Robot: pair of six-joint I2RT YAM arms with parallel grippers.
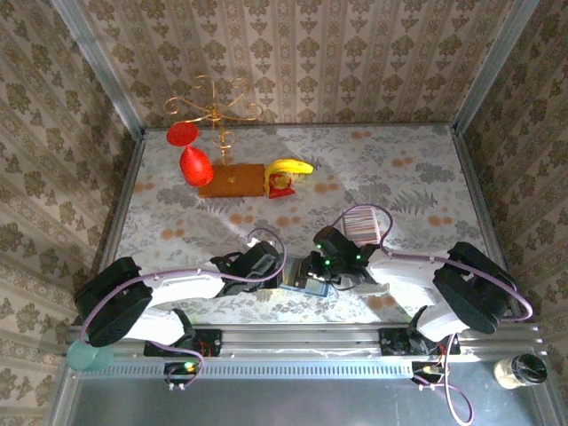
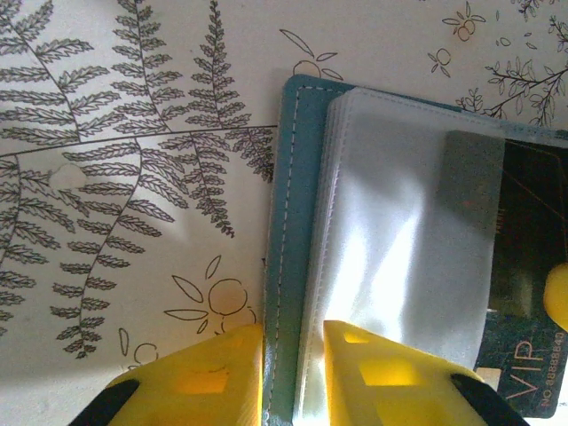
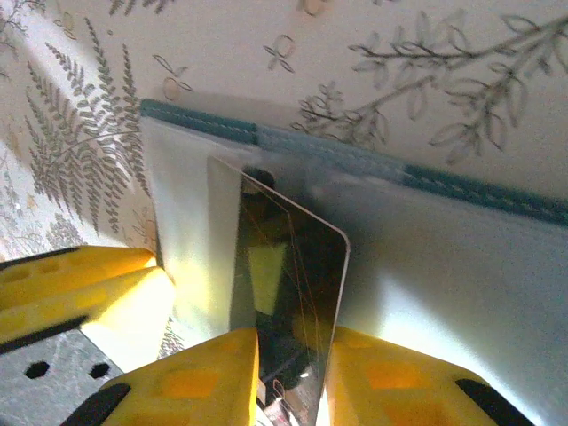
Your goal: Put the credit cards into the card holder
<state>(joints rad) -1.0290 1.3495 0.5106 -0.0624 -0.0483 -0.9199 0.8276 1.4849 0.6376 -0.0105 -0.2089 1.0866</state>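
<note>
Counting first: one card holder (image 2: 282,222), teal with pale stitching along the edge, lay open and flat on the fern-print table (image 1: 399,169) at the near middle, between two grippers. The cover looked like soft leatherette. Inside sat layered clear plastic sleeves (image 2: 390,248), glossy and slightly wrinkled; I could not count the layers.

The left gripper (image 2: 293,373), with blocky yellow fingers, was clamped on the holder's left edge, pinching the cover and sleeves between them. The right gripper (image 3: 293,377) was grasping one dark card (image 3: 284,275). It was thin, stiff and mirror-shiny with rounded corners, tilted up on edge with its far end over the sleeves. I could not tell whether it was slotted in. The left wrist view showed pale "VIP" lettering on its face.

One set of cards (image 1: 362,224), a pale striped-looking rectangle, lay on the table just behind the right gripper, apart from the holder; I could not count them.

Far left of the table were one banana (image 1: 291,167) and one gold wire stand (image 1: 213,106) on a wooden base (image 1: 232,180), with two red pieces. One small jar (image 1: 519,370) stood at the near right corner.
</note>
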